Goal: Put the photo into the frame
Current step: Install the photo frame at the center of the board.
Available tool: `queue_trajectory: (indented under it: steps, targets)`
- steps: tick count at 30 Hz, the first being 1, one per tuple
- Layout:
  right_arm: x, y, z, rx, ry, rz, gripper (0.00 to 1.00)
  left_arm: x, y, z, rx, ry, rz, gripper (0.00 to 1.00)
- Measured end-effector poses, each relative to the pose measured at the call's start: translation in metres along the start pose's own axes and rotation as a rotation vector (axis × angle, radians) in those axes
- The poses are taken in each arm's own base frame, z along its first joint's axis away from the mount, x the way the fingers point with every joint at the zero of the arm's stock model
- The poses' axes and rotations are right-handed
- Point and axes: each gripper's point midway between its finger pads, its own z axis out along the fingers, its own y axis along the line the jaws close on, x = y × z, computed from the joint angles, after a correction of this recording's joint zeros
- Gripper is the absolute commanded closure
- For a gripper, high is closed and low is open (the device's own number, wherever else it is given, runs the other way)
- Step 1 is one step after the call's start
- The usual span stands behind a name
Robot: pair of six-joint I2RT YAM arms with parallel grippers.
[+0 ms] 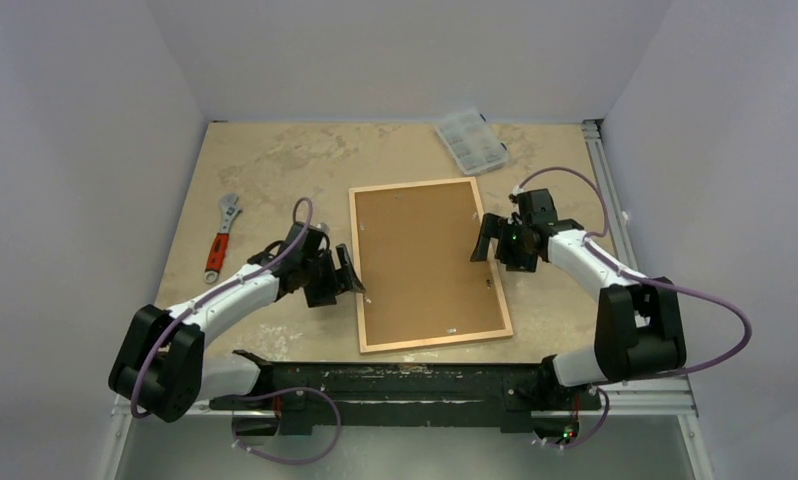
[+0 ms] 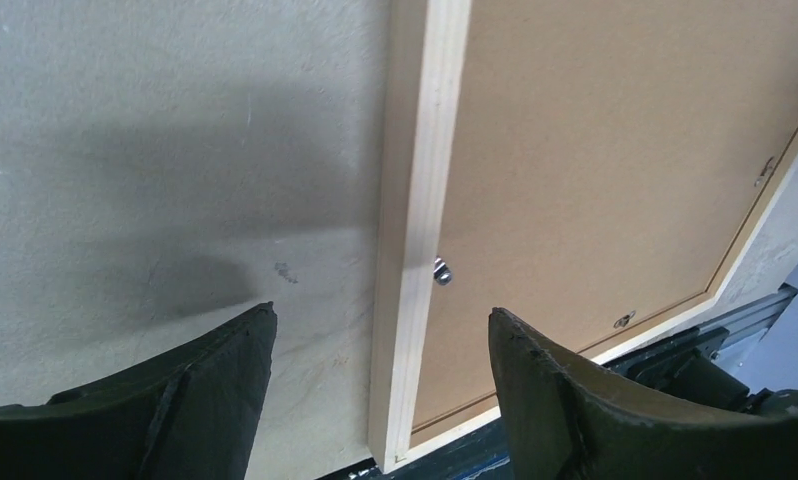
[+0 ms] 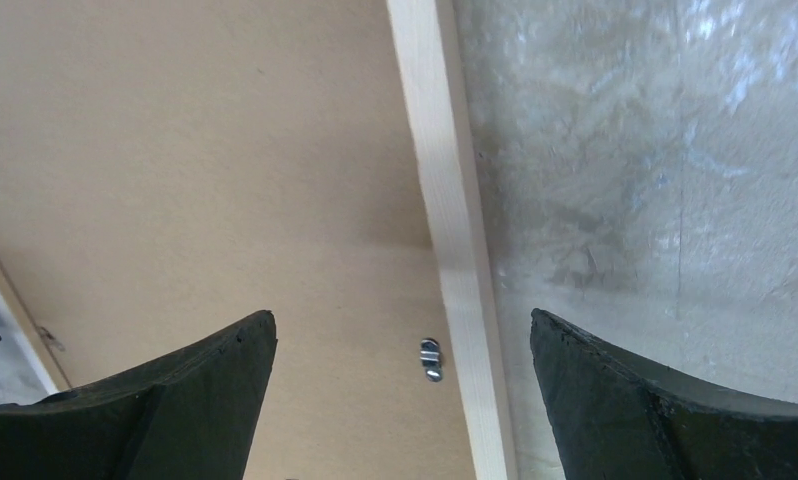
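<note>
left pincer (image 2: 380, 312), right pincer (image 3: 403, 315) spread, astride frame (image 1: 412, 184) edges

Robot lab test cell, white enclosure walls (image 1: 375, 50), wrench (image 1: 220, 238), parts organiser (image 1: 471, 141)

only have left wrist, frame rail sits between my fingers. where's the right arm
Observer: The right gripper hovers open over the opposite long rail of the frame.
Operator: is the photo lying out anywhere
Observer: No photo shows in any view; the backing board fills the frame.
Operator: anything beside the frame
Observer: A red-handled wrench lies to its left, and a clear compartment box sits beyond its far right corner.
</note>
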Motion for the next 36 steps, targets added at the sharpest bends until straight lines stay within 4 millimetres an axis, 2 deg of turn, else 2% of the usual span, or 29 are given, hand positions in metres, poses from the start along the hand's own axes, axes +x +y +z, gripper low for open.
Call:
queue_trajectory:
  steps: [6, 10, 13, 19, 27, 36]
  targets:
    - [0.032, -0.015, 0.017, 0.030, 0.096, 0.025, 0.05, 0.013, 0.010, 0.007, -0.011, 0.014, -0.072, 0.25]
    - [0.031, -0.010, 0.019, 0.004, 0.087, 0.026, 0.06, 0.012, 0.007, 0.011, 0.000, 0.009, -0.085, 0.25]
    - [0.033, -0.004, 0.020, -0.007, 0.089, 0.005, 0.07, 0.011, -0.003, 0.018, 0.035, 0.008, -0.080, 0.29]
    - [0.047, 0.017, 0.023, -0.016, 0.103, -0.075, 0.07, 0.016, -0.017, 0.025, 0.064, 0.023, -0.048, 0.32]
    - [0.061, 0.028, 0.023, -0.008, 0.093, -0.131, 0.08, 0.014, -0.002, 0.023, -0.064, -0.011, -0.020, 0.36]
    - [0.063, 0.031, 0.023, -0.023, 0.075, -0.128, 0.10, 0.010, 0.005, 0.027, -0.207, -0.003, 0.006, 0.42]
